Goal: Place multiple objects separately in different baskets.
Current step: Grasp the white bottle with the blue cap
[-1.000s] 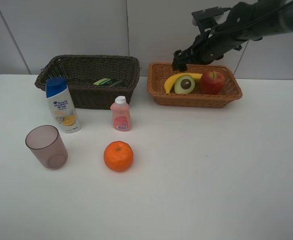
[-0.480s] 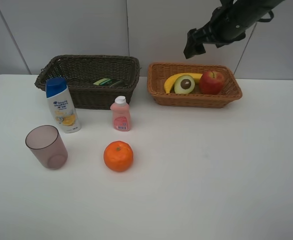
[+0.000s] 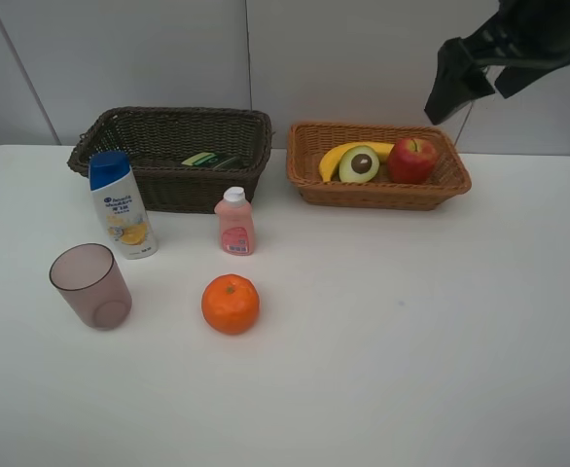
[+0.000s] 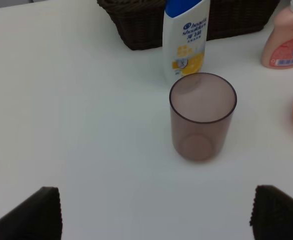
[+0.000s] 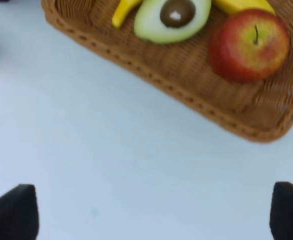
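The light tan basket (image 3: 377, 195) holds the banana (image 3: 334, 156), halved avocado (image 3: 360, 163) and red apple (image 3: 412, 160). In the dark brown basket (image 3: 168, 180) lies a dark green bottle (image 3: 212, 160). On the table stand the shampoo bottle (image 3: 120, 204), pink bottle (image 3: 234, 224) and mauve cup (image 3: 91, 285), with the orange (image 3: 231, 304) beside them. My right gripper (image 3: 447, 92) hangs open and empty, high over the bare table in front of the tan basket's right end (image 5: 226, 120). My left gripper (image 4: 156, 215) is open and empty, short of the cup (image 4: 202, 117).
A pale wall runs behind both baskets. The table's right half and front (image 3: 411, 341) are bare white surface. The left arm does not show in the exterior view.
My right gripper has risen and swung right, away from above the fruit in the tan basket. Nothing on the table moved.
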`<state>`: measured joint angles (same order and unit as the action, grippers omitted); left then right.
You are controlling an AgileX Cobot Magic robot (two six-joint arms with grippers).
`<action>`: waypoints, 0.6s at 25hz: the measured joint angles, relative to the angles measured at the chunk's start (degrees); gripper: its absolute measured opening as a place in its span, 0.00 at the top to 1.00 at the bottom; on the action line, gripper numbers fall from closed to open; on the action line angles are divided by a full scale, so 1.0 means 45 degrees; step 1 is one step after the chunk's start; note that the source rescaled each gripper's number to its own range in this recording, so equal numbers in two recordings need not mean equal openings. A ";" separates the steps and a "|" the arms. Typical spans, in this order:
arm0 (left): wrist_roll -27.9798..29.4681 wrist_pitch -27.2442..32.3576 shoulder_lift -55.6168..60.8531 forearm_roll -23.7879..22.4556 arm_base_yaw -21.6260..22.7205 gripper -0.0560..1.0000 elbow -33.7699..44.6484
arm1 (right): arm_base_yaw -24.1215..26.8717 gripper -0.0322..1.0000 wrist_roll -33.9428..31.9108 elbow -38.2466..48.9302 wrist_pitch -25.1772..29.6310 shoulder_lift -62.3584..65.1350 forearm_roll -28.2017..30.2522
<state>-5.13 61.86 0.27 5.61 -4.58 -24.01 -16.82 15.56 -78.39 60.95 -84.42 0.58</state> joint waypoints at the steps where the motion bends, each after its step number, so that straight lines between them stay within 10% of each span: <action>1: 0.0000 0.0000 0.0000 0.0000 0.0000 0.00 0.0000 | 0.0000 0.02 -0.0025 0.0364 0.0052 0.0400 0.0000; 15: 0.0000 0.0000 0.0000 0.0000 0.0000 0.00 0.0000 | 0.0000 0.02 -0.1386 0.6255 0.1118 0.7156 0.0027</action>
<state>-5.13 61.86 0.27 5.61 -4.58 -24.01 -16.82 9.33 -50.24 65.98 -52.22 0.70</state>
